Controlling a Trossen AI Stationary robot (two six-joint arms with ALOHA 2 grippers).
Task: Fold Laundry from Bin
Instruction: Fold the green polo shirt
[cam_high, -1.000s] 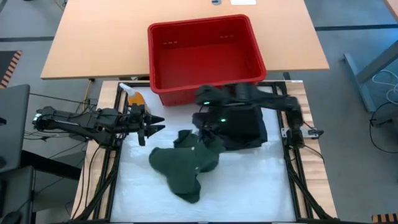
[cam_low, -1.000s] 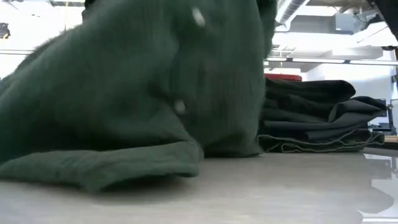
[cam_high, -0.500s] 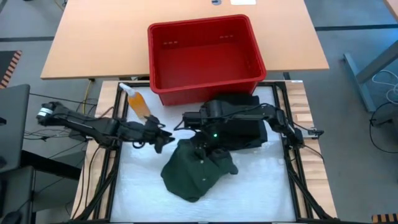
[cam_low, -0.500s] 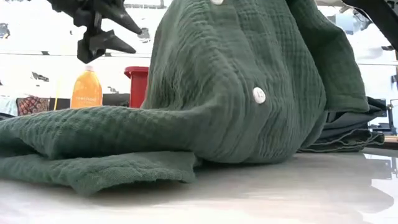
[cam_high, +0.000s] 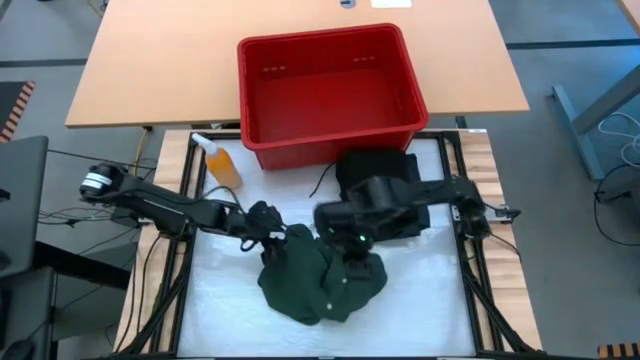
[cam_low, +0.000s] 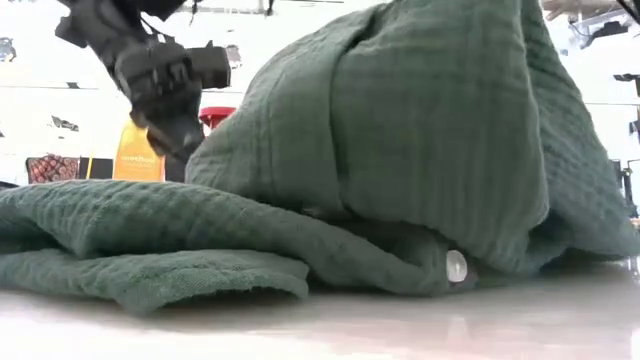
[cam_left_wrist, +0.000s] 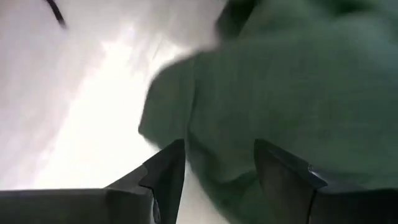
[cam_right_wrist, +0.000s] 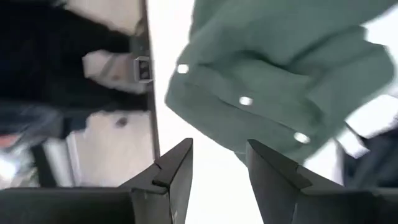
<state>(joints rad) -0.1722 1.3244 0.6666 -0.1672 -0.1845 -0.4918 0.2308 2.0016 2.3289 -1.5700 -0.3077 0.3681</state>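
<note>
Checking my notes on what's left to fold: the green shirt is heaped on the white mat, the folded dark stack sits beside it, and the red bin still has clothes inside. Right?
Not quite. The high view shows the red bin empty. The rest holds: the green shirt is heaped on the white mat, and the folded dark stack lies beside it.

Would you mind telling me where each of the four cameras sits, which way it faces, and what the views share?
High view: above the table, looking down at a slant; both arms, red bin, green shirt, orange bottle.
Low view: at table-top height, looking level across; the shirt fills it, one arm upper left, the bottle behind.
Left wrist view: on the left arm, looking past the left hand, open, onto the shirt.
Right wrist view: on the right arm, looking past the right hand, open, at the shirt's buttons.
Shared: all four show the shirt.
</note>
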